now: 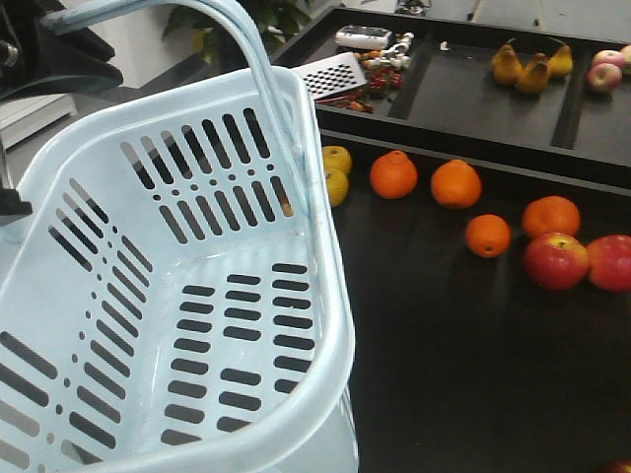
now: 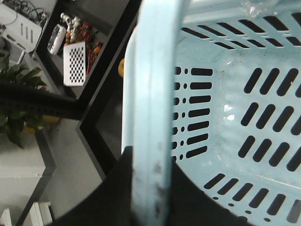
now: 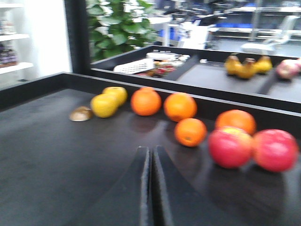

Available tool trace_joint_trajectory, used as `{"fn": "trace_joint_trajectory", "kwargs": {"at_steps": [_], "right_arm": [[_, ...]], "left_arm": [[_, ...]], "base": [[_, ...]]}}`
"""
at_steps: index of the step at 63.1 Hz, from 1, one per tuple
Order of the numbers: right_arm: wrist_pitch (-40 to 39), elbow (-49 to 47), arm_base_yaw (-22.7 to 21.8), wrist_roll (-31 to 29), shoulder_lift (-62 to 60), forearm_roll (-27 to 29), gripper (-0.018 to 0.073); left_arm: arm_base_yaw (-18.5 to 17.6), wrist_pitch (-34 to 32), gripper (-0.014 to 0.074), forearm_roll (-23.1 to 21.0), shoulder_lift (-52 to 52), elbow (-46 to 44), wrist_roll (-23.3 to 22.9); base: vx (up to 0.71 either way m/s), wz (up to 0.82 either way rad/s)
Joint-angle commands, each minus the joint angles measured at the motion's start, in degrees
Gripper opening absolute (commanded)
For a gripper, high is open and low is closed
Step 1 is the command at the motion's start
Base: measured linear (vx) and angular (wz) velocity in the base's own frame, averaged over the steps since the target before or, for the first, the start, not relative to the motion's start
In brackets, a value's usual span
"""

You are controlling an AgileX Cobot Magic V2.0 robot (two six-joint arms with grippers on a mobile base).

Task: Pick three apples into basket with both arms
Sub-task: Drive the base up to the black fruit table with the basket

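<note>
Pale blue slotted plastic shopping basket [image 1: 335, 296]: mouth open toward the front camera, long axis running away from it, swing handle [image 2: 155, 70] raised. My left gripper [image 2: 151, 197] is clamped on that handle, with the basket body just beside it. My right gripper [image 3: 150, 188]: fingers pressed together, nothing between them, low over the black table [image 3: 56, 155]. Two dark-red round apples [image 3: 230, 148], touching each other, lie ahead and to its right, near the oranges [image 3: 190, 132], well apart from the basket
</note>
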Motion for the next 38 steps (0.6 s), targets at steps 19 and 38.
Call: {"fn": "trace_joint_trajectory", "kwargs": {"at_steps": [19, 38], "right_arm": [[-4.4, 0.8, 0.0, -0.6, -0.8, -0.5, -0.0008], [-4.4, 0.8, 0.0, -0.6, -0.8, -0.5, -0.0008]], "left_arm": [[-0.4, -3.0, -0.0006, 0.8, -1.1, -1.6, -0.9], [-0.4, -3.0, -0.0006, 0.8, -1.1, -1.6, -0.9]], "base": [[0.07, -0.5], [0.07, -0.36]]}}
